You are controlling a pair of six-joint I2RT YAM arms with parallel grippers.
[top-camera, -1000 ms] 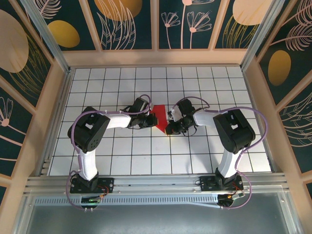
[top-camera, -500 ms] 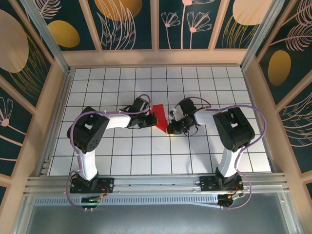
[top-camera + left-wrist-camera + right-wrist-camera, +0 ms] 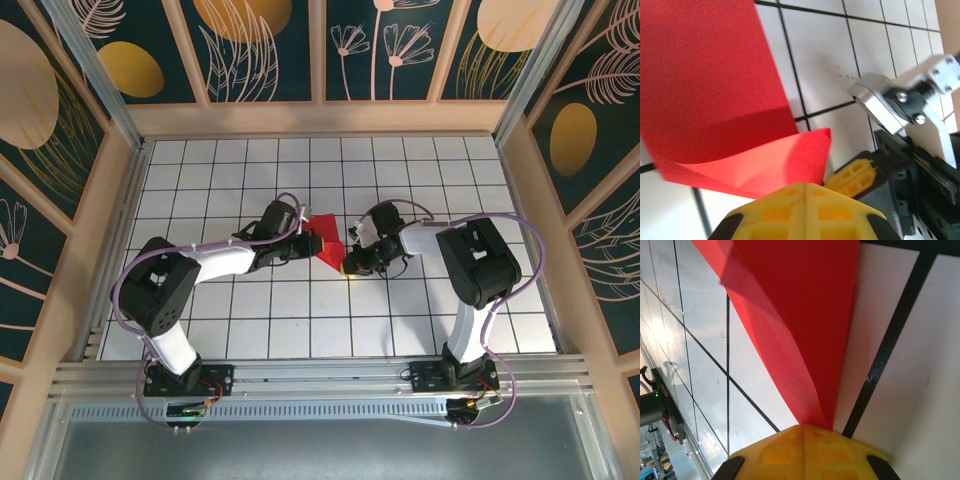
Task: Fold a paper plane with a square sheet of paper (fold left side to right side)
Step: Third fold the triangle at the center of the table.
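The square sheet of paper is bright red and lies partly folded on the white grid table, between the two arms. In the left wrist view one flap of the paper curls up off the table into my left gripper, whose yellow fingers are shut on its edge. My right gripper is shut on the narrow pointed end of the paper, pressed low to the table. From above, the left gripper is at the sheet's left and the right gripper at its near right corner.
The right gripper's yellow fingertips sit close beside the left gripper. Wooden walls ring the table on three sides. A metal rail runs along the near edge by both arm bases.
The left arm has stretched out, its elbow swinging left and down, and its gripper has shifted slightly away with the red flap. The right gripper stays put on the paper's tip.
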